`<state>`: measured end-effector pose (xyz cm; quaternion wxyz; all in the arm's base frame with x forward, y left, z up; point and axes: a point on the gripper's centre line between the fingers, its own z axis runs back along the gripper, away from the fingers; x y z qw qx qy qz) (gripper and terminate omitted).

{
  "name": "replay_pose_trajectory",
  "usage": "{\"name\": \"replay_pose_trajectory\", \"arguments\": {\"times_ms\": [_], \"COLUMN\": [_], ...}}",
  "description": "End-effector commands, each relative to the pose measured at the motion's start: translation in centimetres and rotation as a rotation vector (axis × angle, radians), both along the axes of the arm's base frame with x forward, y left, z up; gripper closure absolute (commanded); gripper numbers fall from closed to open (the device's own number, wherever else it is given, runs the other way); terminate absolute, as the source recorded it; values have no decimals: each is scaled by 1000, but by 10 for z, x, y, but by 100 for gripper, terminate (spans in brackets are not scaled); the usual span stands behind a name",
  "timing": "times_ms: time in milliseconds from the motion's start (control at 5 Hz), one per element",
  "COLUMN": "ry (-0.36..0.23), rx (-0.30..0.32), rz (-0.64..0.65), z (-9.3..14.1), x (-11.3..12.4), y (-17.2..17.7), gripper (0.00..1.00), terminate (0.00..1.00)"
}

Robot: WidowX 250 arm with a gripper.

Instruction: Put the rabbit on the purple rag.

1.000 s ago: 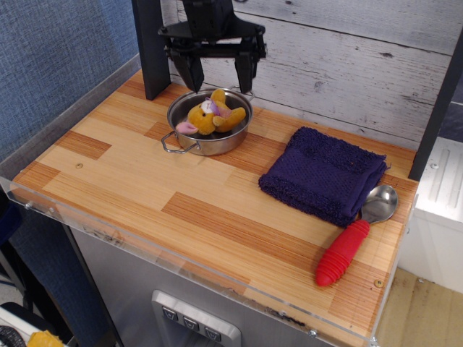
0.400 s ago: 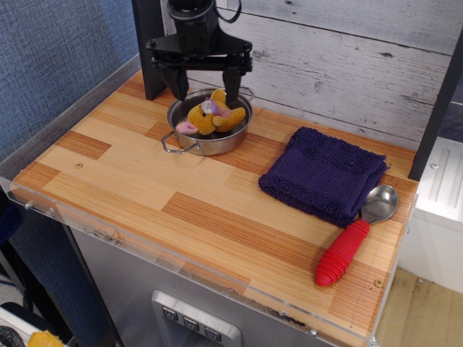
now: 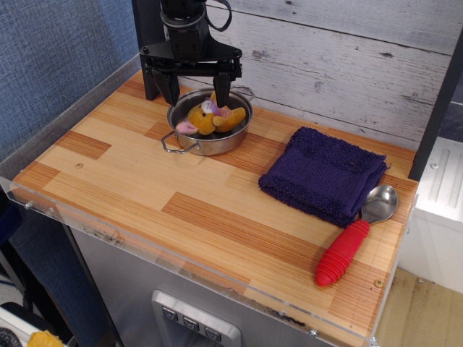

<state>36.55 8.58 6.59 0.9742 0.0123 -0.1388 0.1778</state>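
The rabbit, a small yellow-orange plush with pink ears and feet, lies inside the steel pan at the back left of the wooden counter. The purple rag, a thick dark cloth, lies flat at the right. My black gripper hangs open over the back rim of the pan, one finger left of the pan and the other just behind the rabbit. It holds nothing.
A spoon with a red handle and a steel bowl lies at the right front, partly against the rag. A black post stands at the back left. A plank wall runs behind the counter.
The gripper has moved left and come lower, from above the pan's right back to over its back rim. Rabbit, pan, rag and spoon have not moved.
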Motion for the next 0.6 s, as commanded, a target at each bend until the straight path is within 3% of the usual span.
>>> {"name": "replay_pose_trajectory", "arguments": {"times_ms": [0,200,400], "ry": [-25,-13,-8], "rx": [-7,-2,17], "rz": [-20,-29,-36], "z": [-3,-10,-13], "x": [12,15,14], "y": [-13,-17,-17], "gripper": [0,0,100], "terminate": [0,0,0]}}
